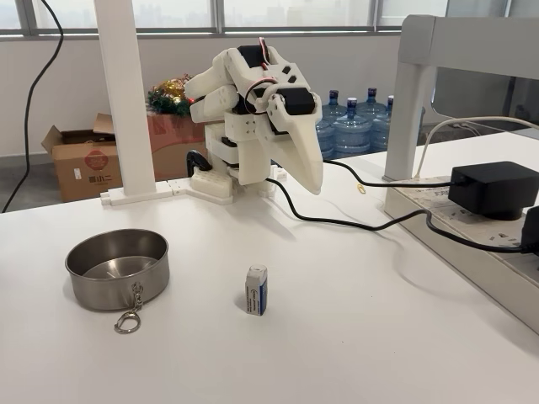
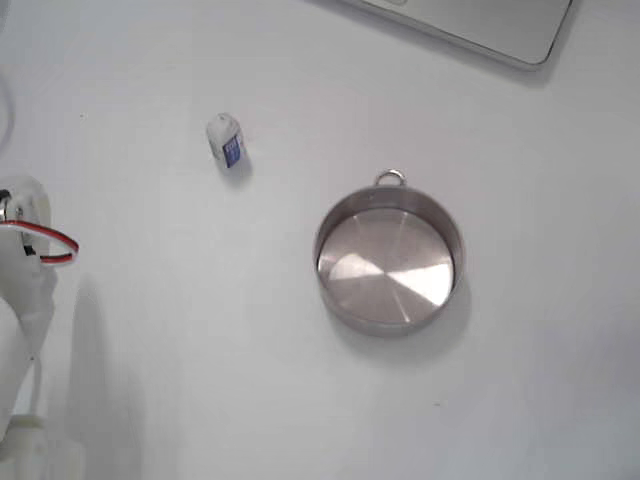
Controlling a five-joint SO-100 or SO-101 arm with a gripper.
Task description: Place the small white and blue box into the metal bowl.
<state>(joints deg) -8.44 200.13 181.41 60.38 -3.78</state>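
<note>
A: Near to far, front fixed view — what stands where?

B: Nearest: small white and blue box (image 1: 257, 289), upright on the table (image 1: 354, 337), long axis vertical, blue side facing right. Beside it, to the view's left and apart, the metal bowl (image 1: 118, 269), empty, clip hanging off its front rim. Farthest: the gripper (image 1: 310, 178), folded at the arm's base w/ fingers pointing down.

A: Jaw state?

B: Fingers look pressed together, nothing between them (judged from one angle only).

A: Key relation for the coming move?

B: Box lies forward of and below the gripper tip, well apart, slightly to the view's left. In the top-down fixed view, box (image 2: 227, 141) & bowl (image 2: 389, 258) sit apart, not touching.
</note>
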